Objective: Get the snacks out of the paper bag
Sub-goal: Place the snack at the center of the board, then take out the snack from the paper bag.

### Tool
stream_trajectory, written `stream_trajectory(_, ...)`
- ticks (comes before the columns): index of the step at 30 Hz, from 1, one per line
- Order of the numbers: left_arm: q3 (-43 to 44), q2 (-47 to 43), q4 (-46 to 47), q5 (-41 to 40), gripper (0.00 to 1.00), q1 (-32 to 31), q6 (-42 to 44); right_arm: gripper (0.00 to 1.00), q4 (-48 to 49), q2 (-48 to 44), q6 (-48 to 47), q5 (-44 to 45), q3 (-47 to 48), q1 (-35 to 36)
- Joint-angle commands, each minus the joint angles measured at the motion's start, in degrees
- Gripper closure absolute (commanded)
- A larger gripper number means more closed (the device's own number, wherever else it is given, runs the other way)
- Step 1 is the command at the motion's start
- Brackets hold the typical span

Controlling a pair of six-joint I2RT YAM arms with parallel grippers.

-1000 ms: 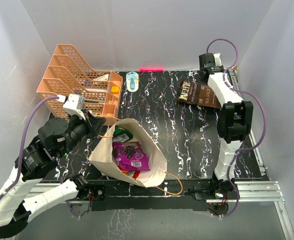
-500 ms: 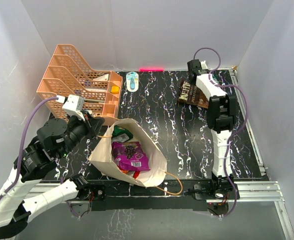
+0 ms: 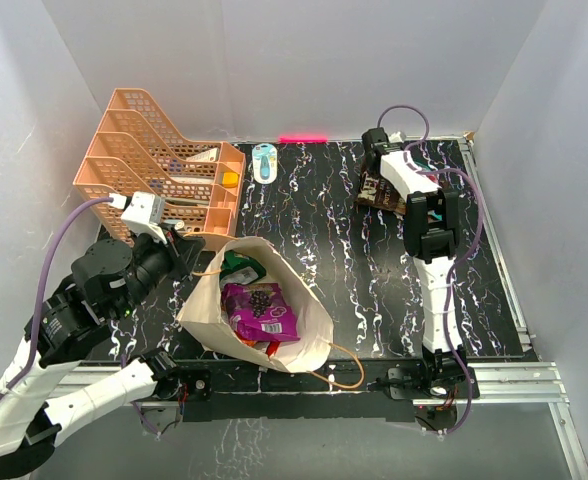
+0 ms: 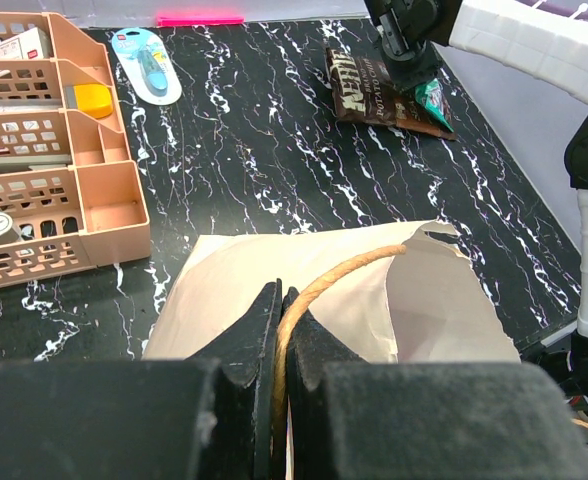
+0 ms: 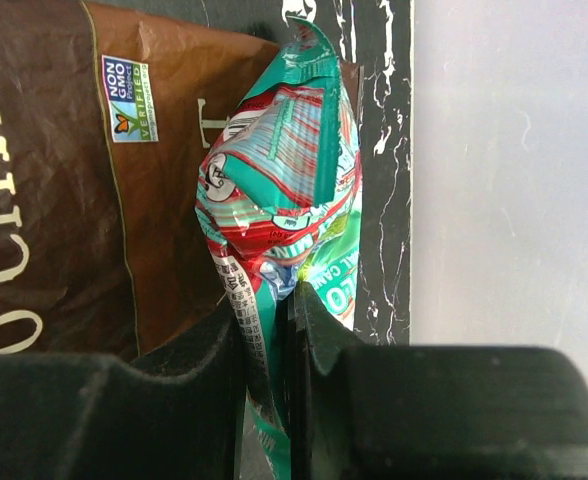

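On the black marbled worktop (image 3: 314,230) the kraft paper bag (image 3: 206,305) sits at the near edge where it sat a second ago. Its mouth is held wide by the left gripper (image 4: 279,300), whose jaws are pinched together on the brown cord handle (image 4: 334,275).

The change is on the far side. The right arm has swung in from the far right corner, and the right gripper (image 5: 282,300) now hangs over the dark brown chip bag (image 3: 379,188), which already lies flat on the worktop by the back wall. Its jaws are clamped on the bottom edge of a green foil packet (image 5: 284,200). The packet overlaps the chip bag's right edge, but I cannot tell whether it rests on it or hangs just above.

I judge this to be a put-down in progress, with the second snack about to join the first.

A purple-magenta pouch (image 3: 262,310), a dark green packet (image 3: 242,266) and an orange-red one (image 3: 264,348) remain inside the paper bag, so most of the task is still ahead.
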Motion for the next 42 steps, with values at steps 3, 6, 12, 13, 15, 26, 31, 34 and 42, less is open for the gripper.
stream_trajectory(3, 0.65, -0.04, -0.55, -0.97, 1.00, 0.20, -0.08, 0.84, -0.51, 2.50, 3.87, 3.31, 1.31, -0.87)
stream_trajectory(6, 1.02, -0.14, -0.85, -1.20, 1.00, 0.20, -0.08, 0.78, 1.01, 2.82, 3.43, 3.28, 0.70, -1.28)
stream_trajectory(12, 1.05, 0.00, -1.07, -1.43, 1.00, 0.22, -0.31, 0.48, 3.12, 0.00, 1.83, -1.10, 1.40, -0.73)
stream_trajectory(13, 1.13, 0.09, -1.06, -1.33, 1.00, 0.16, -0.40, 0.42, 2.08, -1.51, 2.31, -3.35, 2.16, -0.33)
stream_trajectory(15, 1.29, 0.41, -1.07, -1.24, 1.00, 0.17, -0.79, 0.32, -0.16, -5.81, 4.66, -10.16, 2.72, 0.25)
stream_trajectory(26, 1.39, 0.96, -1.60, 0.36, 1.00, 0.23, -3.89, 0.15, 8.31, -41.54, 11.06, -40.82, -29.99, 0.53)
stream_trajectory(31, -1.62, -0.20, 2.01, 5.68, 1.00, 0.22, -2.65, 0.16, 25.76, -60.59, 8.00, -69.00, -49.19, 6.74)
stream_trajectory(34, -4.56, -1.38, 5.83, 12.44, 1.00, 0.16, 0.29, 0.17, 34.83, -70.85, 8.67, -77.09, -57.25, 13.94)
stream_trajectory(42, -6.60, -1.39, 9.55, 18.82, 1.00, 0.16, -0.84, 0.24, 43.94, -85.22, -6.73, -88.35, -67.55, 34.89)
